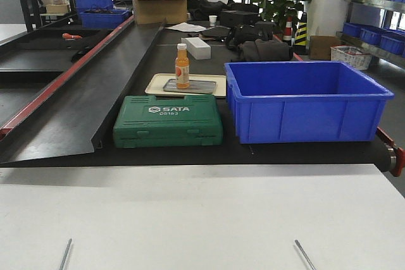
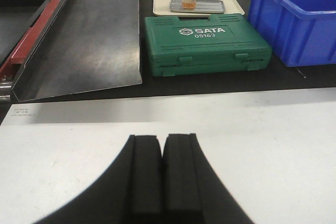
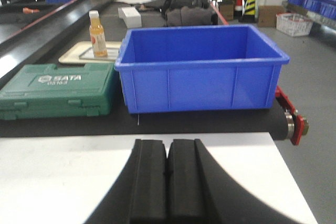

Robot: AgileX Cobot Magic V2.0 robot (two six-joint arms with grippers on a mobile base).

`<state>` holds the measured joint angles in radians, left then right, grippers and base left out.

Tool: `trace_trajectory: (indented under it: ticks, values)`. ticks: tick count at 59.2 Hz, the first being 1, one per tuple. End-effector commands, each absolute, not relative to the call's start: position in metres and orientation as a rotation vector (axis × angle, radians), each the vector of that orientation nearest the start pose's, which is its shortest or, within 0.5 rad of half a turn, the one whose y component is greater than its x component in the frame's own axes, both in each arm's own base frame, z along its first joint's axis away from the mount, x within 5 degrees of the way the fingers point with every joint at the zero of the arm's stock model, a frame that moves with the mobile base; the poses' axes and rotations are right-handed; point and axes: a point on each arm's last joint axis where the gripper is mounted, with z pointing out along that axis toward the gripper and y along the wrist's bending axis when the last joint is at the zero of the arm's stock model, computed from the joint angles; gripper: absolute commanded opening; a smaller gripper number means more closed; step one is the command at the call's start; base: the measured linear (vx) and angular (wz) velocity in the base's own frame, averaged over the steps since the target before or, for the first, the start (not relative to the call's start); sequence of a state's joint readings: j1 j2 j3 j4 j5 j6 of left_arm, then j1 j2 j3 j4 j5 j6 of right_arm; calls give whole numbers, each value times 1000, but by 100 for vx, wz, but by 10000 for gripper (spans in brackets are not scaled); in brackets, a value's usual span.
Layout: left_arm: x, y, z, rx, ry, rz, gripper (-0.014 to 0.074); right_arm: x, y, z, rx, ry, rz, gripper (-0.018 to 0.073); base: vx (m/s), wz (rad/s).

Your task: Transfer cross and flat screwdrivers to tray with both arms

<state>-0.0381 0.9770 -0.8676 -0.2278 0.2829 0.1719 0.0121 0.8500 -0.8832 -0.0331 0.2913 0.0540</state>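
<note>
Exterior front-facing view: two thin silver steel screwdriver shafts show against the flat white bench (image 1: 202, 213) at the bottom edge. The left shaft (image 1: 65, 254) and the right shaft (image 1: 304, 254) are well apart. Their handles are cut off by the frame, so cross and flat cannot be told apart.

Behind the bench, on the black belt (image 1: 190, 154), one green plastic SATA case (image 1: 168, 120) stands at the left. Just behind it, one cream rectangular tray (image 1: 154, 85) carries one small shiny steel tray (image 1: 202, 86) and one upright orange bottle (image 1: 182, 66). One large blue plastic bin (image 1: 304, 118) stands at the right.

In the left wrist view, the left jaws are together over the bench, their two black pads (image 2: 147, 177) face to face. In the right wrist view, the right jaws are likewise together, two black pads (image 3: 149, 182) touching.
</note>
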Motion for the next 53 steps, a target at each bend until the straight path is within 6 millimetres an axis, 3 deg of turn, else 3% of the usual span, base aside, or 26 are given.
trace_trajectory:
  ticks: [1, 14, 21, 29, 38, 44, 53]
  values:
    - [210, -12, 391, 17, 1732, -110, 167, 176, 1, 415, 7, 1637, 7, 168, 0, 0]
    - [210, -13, 391, 17, 1733, -111, 426, 176, 1, 417, 15, 1624, 16, 589, 0, 0]
    - [210, -13, 391, 15, 1738, -115, 488, 176, 2, 419, 51, 1596, 68, 732, 0, 0]
    - [210, -13, 390, 5, 1748, -128, 488, 186, 2, 411, -1, 1691, 23, 719, 0, 0]
    - [210, -14, 387, 11, 1778, -133, 481, 226, 5, 384, -90, 2087, 5, 665, 0, 0]
    - [209, -14, 386, 14, 1796, -136, 481, 264, 8, 352, -175, 2357, 28, 609, 0, 0]
    - [209, -14, 384, 18, 1814, -138, 481, 309, 12, 297, -268, 2615, 82, 541, 0, 0]
